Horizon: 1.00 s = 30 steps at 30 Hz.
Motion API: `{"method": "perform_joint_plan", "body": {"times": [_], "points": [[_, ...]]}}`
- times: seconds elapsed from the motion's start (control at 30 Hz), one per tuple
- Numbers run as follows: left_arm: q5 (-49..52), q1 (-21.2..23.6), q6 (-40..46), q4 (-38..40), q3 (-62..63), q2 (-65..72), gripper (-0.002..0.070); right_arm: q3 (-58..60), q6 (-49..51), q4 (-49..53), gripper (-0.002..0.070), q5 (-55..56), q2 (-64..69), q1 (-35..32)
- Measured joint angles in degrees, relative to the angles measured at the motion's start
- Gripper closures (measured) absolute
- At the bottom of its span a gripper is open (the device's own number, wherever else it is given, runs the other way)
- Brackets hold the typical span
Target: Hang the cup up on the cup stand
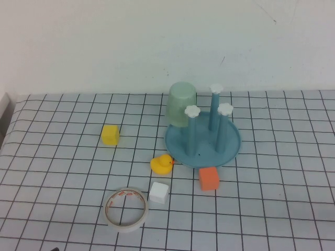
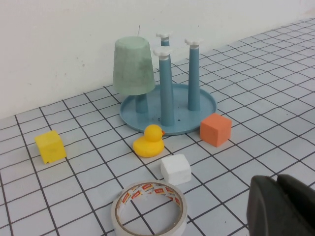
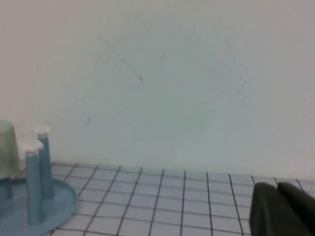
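The pale mint-green cup (image 1: 181, 103) hangs upside down over the back-left post of the blue cup stand (image 1: 230, 149), near the wall; the left wrist view shows the cup (image 2: 133, 66) capped on its post above the stand (image 2: 206, 105). Three other posts with white flower caps stand bare. In the right wrist view the stand (image 3: 61, 201) and the cup's edge (image 3: 7, 150) sit at the side. Neither arm appears in the high view. My left gripper (image 2: 278, 189) is shut and empty, well above the table's near side. My right gripper (image 3: 278, 191) is shut and empty, off to the stand's right.
A yellow cube (image 1: 110, 134) lies left of the stand. A yellow duck (image 1: 162, 164), an orange cube (image 1: 208, 179), a white cube (image 1: 158, 192) and a roll of tape (image 1: 125, 208) lie in front of it. The wall runs close behind the stand.
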<state>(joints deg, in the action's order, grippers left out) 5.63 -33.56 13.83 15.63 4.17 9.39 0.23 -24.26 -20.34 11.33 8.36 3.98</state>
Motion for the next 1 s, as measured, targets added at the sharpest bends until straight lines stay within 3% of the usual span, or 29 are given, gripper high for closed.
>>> {"method": "perform_joint_plan", "body": {"times": [0.17, 0.27, 0.37, 0.73, 1.0], "points": [[0.1, 0.0, 0.0, 0.0, 0.0, 0.0, 0.0676, 1.3, 14.6, 14.7, 0.0664, -7.8, -6.2, -7.0], [0.3, 0.0, 0.0, 0.0, 0.0, 0.0, 0.0676, 1.3, 27.0, 25.9, 0.0664, -15.9, -8.4, -7.5], [0.3, 0.0, 0.0, 0.0, 0.0, 0.0, 0.0676, 1.3, 33.2, 31.1, 0.0664, -22.6, -9.0, -7.5], [0.3, 0.0, 0.0, 0.0, 0.0, 0.0, 0.0676, 1.0, 23.3, 24.0, 0.0664, -30.1, -9.0, -7.5], [0.4, 0.0, 0.0, 0.0, 0.0, 0.0, 0.0676, 1.0, 25.0, 23.3, 0.0664, -30.5, -9.0, -7.5]]}}
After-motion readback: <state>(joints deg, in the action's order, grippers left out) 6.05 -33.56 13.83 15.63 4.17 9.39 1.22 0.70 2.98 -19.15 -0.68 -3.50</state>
